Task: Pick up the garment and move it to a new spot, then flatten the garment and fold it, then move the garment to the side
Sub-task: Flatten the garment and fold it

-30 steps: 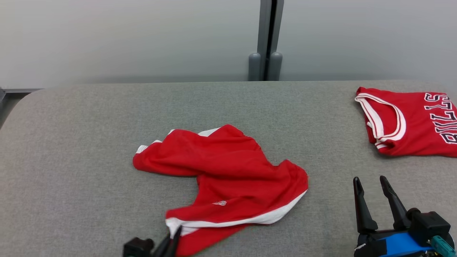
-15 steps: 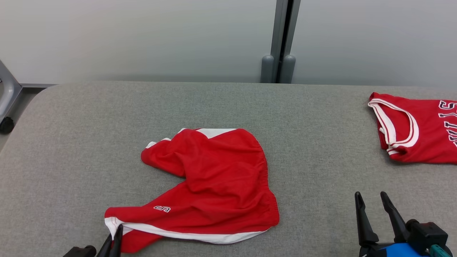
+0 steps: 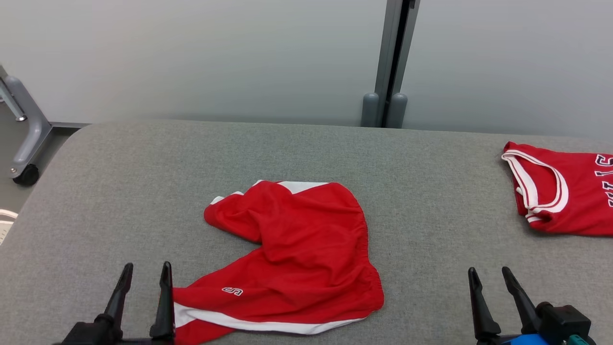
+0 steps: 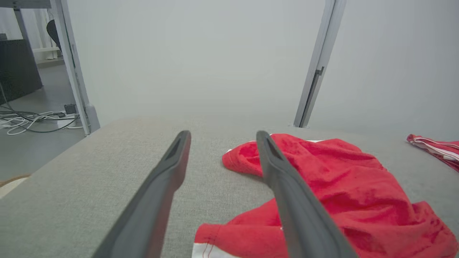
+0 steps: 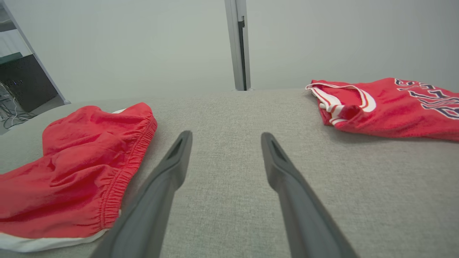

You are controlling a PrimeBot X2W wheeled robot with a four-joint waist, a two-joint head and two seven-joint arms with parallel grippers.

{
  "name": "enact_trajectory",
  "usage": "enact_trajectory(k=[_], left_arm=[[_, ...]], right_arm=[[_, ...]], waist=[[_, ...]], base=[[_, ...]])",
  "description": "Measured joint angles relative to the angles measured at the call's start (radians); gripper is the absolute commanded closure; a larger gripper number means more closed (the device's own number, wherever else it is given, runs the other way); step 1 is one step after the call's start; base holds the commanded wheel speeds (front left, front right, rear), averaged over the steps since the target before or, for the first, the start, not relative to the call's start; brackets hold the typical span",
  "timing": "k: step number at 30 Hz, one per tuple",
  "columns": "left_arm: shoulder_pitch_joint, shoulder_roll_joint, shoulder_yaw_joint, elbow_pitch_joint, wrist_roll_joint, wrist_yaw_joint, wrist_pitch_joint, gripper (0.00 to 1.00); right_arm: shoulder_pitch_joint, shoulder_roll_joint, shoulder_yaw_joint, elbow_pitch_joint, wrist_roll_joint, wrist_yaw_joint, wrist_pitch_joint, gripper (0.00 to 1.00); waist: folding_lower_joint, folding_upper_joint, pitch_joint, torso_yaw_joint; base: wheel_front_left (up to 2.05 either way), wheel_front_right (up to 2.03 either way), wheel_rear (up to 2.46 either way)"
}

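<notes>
Red shorts with white trim (image 3: 297, 258) lie rumpled on the grey padded table (image 3: 143, 191), also seen in the left wrist view (image 4: 340, 193) and the right wrist view (image 5: 79, 165). My left gripper (image 3: 146, 270) stands open at the lower left, just left of the shorts' white-edged leg hem, nothing between its fingers (image 4: 161, 186). My right gripper (image 3: 488, 275) is open at the lower right, well apart from the shorts, over bare table (image 5: 226, 168).
A folded red jersey with white trim and dark lettering (image 3: 560, 191) lies at the table's right edge, and in the right wrist view (image 5: 387, 104). A grey wheeled frame leg (image 3: 24, 134) stands off the table's left. A grey post (image 3: 392, 62) rises behind the table.
My left gripper has let go of the shorts' hem and opened, now beside it. The shorts settled flatter. The camera has shifted, sliding the scene rightward and down.
</notes>
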Motion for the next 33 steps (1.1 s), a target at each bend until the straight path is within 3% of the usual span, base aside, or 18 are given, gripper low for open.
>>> enact_trajectory(k=[5,12,27,33], left_arm=[[-0.002,-0.078,0.066,-0.062,0.089,-0.017,0.000,0.00],[-0.022,-0.141,0.114,-0.047,0.165,-0.048,0.000,0.00],[-0.066,-0.171,0.151,-0.031,0.204,-0.077,0.000,0.00],[-0.077,-0.175,0.144,-0.028,0.209,-0.079,0.000,0.00]], right_arm=[[-0.001,0.000,0.032,0.014,0.000,0.000,0.000,0.00],[-0.008,-0.003,0.115,0.066,0.000,0.000,0.000,0.00],[-0.221,-0.052,0.411,0.284,0.058,0.000,0.036,0.00],[-0.308,-0.039,0.501,0.435,0.182,0.000,0.086,0.00]], waist=[[0.0000,0.0000,0.005,0.006],[0.0001,0.0000,0.013,0.001],[0.0001,0.0000,0.045,0.023],[0.0002,0.0000,0.064,0.041]], base=[[0.00,0.00,0.00],[0.00,0.00,0.00],[0.00,0.00,0.00],[0.00,0.00,0.00]])
